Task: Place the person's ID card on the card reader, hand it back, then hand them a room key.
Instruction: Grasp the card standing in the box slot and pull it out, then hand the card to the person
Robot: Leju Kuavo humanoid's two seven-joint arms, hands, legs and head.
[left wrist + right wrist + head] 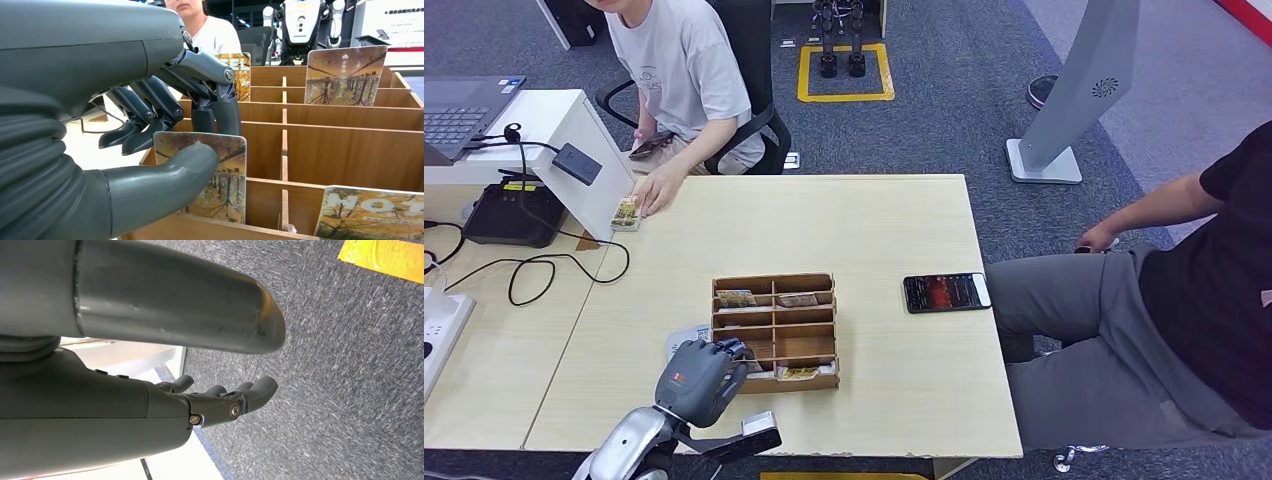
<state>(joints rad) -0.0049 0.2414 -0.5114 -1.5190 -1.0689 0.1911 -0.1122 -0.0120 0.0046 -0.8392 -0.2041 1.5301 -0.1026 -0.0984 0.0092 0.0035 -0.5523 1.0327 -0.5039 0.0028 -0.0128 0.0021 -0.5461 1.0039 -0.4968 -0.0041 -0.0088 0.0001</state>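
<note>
Thumb and dark fingers of your left hand [165, 145] pinch the thin, stiff, slippery autumn-tree-printed room key card [212, 175] near its top edge; keep that grip flat.

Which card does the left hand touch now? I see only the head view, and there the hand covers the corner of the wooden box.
Observer: In the left wrist view, the left hand pinches a room key card with a yellow tree picture, thumb on its face and fingers behind it.
Operator: Is the card out of the box already?
Observer: No. Its lower edge sits behind the front wall of the wooden organizer, so it is in its compartment.
Operator: And the right hand, is it busy?
Observer: The right hand hangs over the grey carpet, fingers loosely curved, holding nothing.
</note>
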